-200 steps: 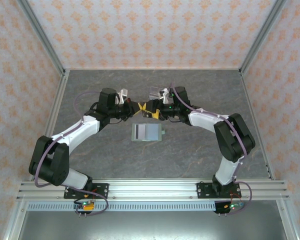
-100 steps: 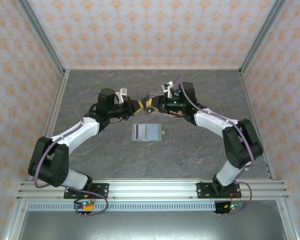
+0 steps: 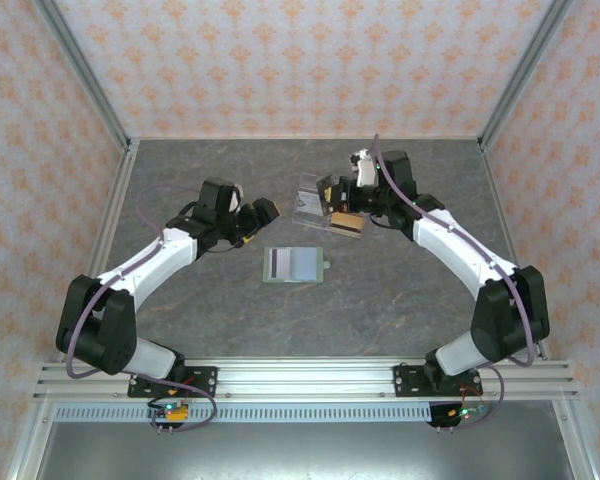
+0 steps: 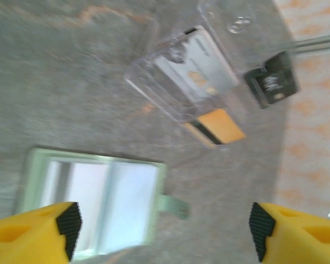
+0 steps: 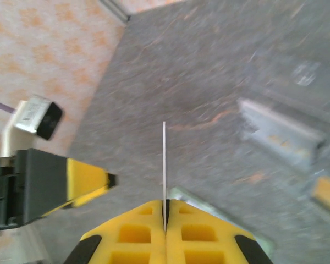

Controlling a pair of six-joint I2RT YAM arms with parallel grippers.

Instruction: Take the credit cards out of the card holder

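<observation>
The pale sage-green card holder (image 3: 293, 264) lies open and flat mid-table, blue-grey inner faces up (image 4: 93, 203), its small tab (image 4: 173, 204) to one side. My left gripper (image 3: 263, 211) hovers just behind and left of it. It stands open (image 4: 162, 236) with nothing between its fingers. My right gripper (image 3: 335, 202) is by the clear acrylic stand (image 3: 308, 198). It is shut (image 5: 165, 212) on a thin card (image 5: 164, 165) seen edge-on. A silver card (image 4: 201, 69) sits in the stand. An orange card with a dark stripe (image 4: 217, 127) rests at its foot.
Patterned walls and metal rails enclose the grey stone-look table (image 3: 400, 290). The two arms arch inward from their bases at the near edge. The left gripper's fingers (image 5: 82, 181) show to the left of the held card. Open floor lies in front of and beside the card holder.
The two grippers, close together above the card holder a second ago, have parted. The right one swung back and right to the stand with the card. The left one drew back slightly, open.
</observation>
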